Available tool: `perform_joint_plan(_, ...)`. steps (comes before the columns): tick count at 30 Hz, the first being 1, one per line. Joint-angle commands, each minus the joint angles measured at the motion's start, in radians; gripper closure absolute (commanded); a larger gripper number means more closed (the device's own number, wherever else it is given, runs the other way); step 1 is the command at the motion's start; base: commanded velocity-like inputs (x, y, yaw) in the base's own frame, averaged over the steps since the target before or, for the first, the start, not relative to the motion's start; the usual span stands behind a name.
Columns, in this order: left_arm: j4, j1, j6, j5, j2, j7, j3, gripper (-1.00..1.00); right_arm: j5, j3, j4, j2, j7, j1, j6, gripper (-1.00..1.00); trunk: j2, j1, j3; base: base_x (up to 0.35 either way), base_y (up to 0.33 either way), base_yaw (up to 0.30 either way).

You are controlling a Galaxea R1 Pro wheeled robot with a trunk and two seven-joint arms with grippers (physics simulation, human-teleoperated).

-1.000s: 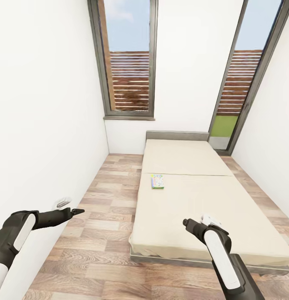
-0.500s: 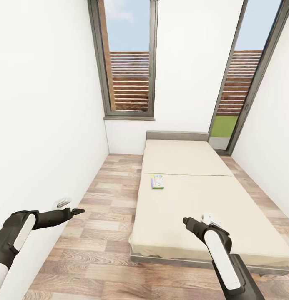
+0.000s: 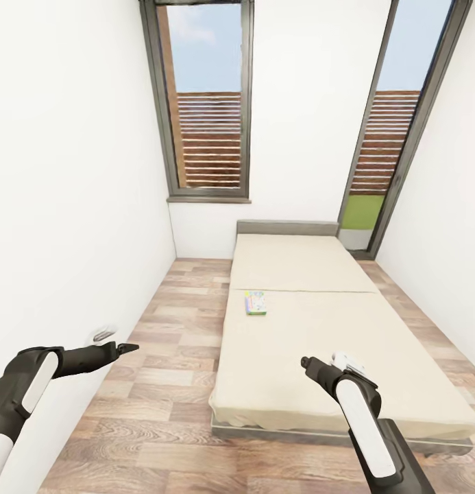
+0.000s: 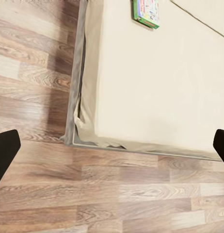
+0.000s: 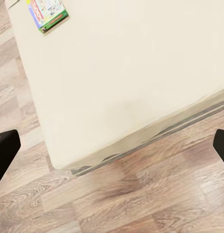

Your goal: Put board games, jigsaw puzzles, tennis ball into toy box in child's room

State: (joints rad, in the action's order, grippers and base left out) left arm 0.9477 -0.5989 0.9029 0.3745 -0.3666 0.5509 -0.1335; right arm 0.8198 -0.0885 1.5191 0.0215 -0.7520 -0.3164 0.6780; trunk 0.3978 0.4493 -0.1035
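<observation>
One board game (image 3: 255, 302), a flat box with a colourful cartoon cover, lies near the left edge of the bed (image 3: 299, 343), about halfway along it. The box also appears in the left wrist view (image 4: 146, 12) and the right wrist view (image 5: 47, 13), far from the fingers. My left gripper (image 3: 127, 348) hangs open over the wood floor left of the bed. Over the bed's foot end my right gripper (image 3: 306, 362) is open and holds nothing. The table, toy box, jigsaw puzzles and tennis ball are out of view.
A white wall (image 3: 72, 206) runs close along my left side. Two tall grey-framed windows (image 3: 210, 103) stand behind the headboard (image 3: 287, 227). A strip of wood-plank floor (image 3: 175, 329) lies between the wall and the bed.
The whole picture has shifted a little, so the camera has moved and the bed sits slightly lower and further left in view. Both arms keep the same pose and the board game lies where it was.
</observation>
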Motion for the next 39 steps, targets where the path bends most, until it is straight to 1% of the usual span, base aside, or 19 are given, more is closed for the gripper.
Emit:
perform_joint_plan(1, 0.000, -0.001, 0.005, -0.002, 0.000, 0.004, -0.002, -1.00, 0.009, -0.001, 0.001, 0.000, -0.009, -0.001, 0.002, -1.00, 0.002, 0.001, -0.001, 0.000, 0.000, -0.075)
perform_joint_plan(10, 0.000, -0.001, 0.008, -0.001, 0.000, 0.004, -0.003, -1.00, 0.009, -0.001, 0.001, 0.000, -0.007, -0.001, 0.002, -1.00, 0.002, 0.001, 0.014, 0.035, 0.032, -0.083)
perform_joint_plan(19, 0.000, -0.001, 0.011, -0.001, 0.001, 0.004, -0.003, -1.00, 0.009, 0.001, 0.001, 0.000, -0.007, -0.001, 0.002, -1.00, 0.002, 0.001, 0.022, 0.210, 0.181, -0.080)
perform_joint_plan(27, 0.000, -0.001, 0.010, -0.002, 0.001, 0.003, -0.003, -1.00, 0.009, 0.001, 0.001, 0.001, -0.007, -0.001, 0.002, -1.00, 0.002, 0.001, 0.022, 0.287, 0.147, -0.042)
perform_joint_plan(31, 0.000, -0.001, 0.009, -0.002, 0.002, 0.003, -0.003, -1.00, 0.009, 0.003, 0.001, 0.001, -0.007, -0.001, 0.002, -1.00, 0.002, 0.001, 0.019, 0.224, 0.125, -0.161)
perform_joint_plan(39, 0.000, -0.001, 0.008, -0.002, 0.002, 0.003, -0.002, -1.00, 0.010, 0.023, 0.001, 0.002, -0.006, -0.001, 0.003, -1.00, 0.002, 0.001, 0.011, 0.134, 0.084, -0.204)
